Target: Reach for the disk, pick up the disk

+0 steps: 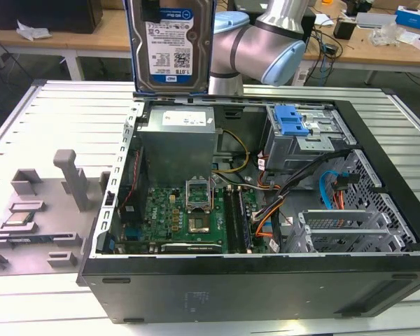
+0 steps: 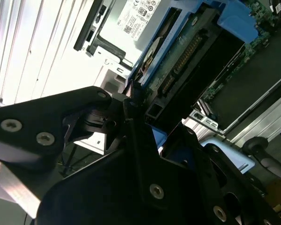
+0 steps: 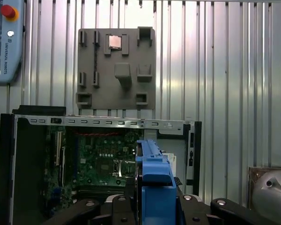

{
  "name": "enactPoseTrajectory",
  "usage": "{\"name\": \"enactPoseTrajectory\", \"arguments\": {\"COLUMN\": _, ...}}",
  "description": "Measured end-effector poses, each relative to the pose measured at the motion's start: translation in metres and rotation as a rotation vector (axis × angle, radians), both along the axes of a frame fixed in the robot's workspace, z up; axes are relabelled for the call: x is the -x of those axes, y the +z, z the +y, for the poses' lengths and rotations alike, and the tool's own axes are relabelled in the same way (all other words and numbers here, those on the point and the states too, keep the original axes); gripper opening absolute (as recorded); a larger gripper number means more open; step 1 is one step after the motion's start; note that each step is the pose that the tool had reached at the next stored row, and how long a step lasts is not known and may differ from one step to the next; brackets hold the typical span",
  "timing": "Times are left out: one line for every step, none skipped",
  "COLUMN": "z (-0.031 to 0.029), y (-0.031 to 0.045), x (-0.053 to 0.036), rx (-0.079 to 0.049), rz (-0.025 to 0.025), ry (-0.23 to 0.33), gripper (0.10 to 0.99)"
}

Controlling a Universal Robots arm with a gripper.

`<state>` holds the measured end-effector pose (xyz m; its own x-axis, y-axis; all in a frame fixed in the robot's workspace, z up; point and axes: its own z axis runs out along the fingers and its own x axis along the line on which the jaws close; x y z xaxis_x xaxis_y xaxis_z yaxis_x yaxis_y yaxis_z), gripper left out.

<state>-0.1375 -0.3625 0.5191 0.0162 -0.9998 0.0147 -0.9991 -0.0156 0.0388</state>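
Observation:
The disk (image 1: pixel 171 43), a silver-grey drive with a white-and-blue label in a blue caddy, hangs upright in the air above the back edge of the open computer case (image 1: pixel 112 280). The arm (image 1: pixel 262 45) reaches in from behind it. In the first wrist view the caddy's blue edge (image 3: pixel 154 180) sits between black fingers (image 3: pixel 119 206), with my gripper (image 3: pixel 154 208) shut on the disk. The second wrist view shows the disk's connector end (image 2: pixel 187 61) clamped in my gripper (image 2: pixel 143 117), above the case.
Inside the case are a motherboard (image 1: pixel 189 213), a power supply (image 1: pixel 178 140) and a drive cage with a blue latch (image 1: pixel 294 122). A grey fixture plate (image 1: pixel 49 231) holding a processor chip (image 1: pixel 19 218) lies at the exterior view's left. A teach pendant (image 3: pixel 7 42) rests on the slatted table.

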Motion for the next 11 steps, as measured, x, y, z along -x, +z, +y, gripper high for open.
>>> {"name": "enactPoseTrajectory", "arguments": {"z": 0.0, "y": 0.0, "x": -0.0001, "rx": 0.0, "rz": 0.0, "ry": 0.0, "gripper": 0.369}}
{"name": "enactPoseTrajectory", "arguments": {"z": 0.0, "y": 0.0, "x": -0.0002, "rx": 0.0, "rz": -0.0001, "ry": 0.0, "gripper": 0.369}}
{"name": "enactPoseTrajectory", "arguments": {"z": 0.0, "y": 0.0, "x": -0.0002, "rx": 0.0, "rz": 0.0, "ry": 0.0, "gripper": 0.369}}
{"name": "enactPoseTrajectory", "arguments": {"z": 0.0, "y": 0.0, "x": -0.0002, "rx": 0.0, "rz": 0.0, "ry": 0.0, "gripper": 0.369}}
{"name": "enactPoseTrajectory", "arguments": {"z": 0.0001, "y": 0.0, "x": -0.0009, "rx": 0.0, "rz": 0.0, "ry": 0.0, "gripper": 0.369}}
{"name": "enactPoseTrajectory", "arguments": {"z": 0.0001, "y": -0.0001, "x": -0.0031, "rx": 0.0, "rz": -0.0001, "ry": 0.0, "gripper": 0.369}}
{"name": "enactPoseTrajectory", "arguments": {"z": 0.0001, "y": 0.0, "x": -0.005, "rx": 0.0, "rz": 0.0, "ry": 0.0, "gripper": 0.369}}
{"name": "enactPoseTrajectory", "arguments": {"z": 0.0001, "y": 0.0, "x": -0.0072, "rx": 0.0, "rz": 0.0, "ry": 0.0, "gripper": 0.369}}
{"name": "enactPoseTrajectory", "arguments": {"z": 0.0001, "y": -0.0001, "x": -0.0099, "rx": 0.0, "rz": -0.0001, "ry": 0.0, "gripper": 0.369}}
{"name": "enactPoseTrajectory", "arguments": {"z": 0.0001, "y": 0.0, "x": -0.0128, "rx": 0.0, "rz": 0.0002, "ry": 0.0, "gripper": 0.369}}
{"name": "enactPoseTrajectory", "arguments": {"z": 0.0, "y": 0.0, "x": -0.018, "rx": 0.001, "rz": 0.0002, "ry": 0.0, "gripper": 0.369}}
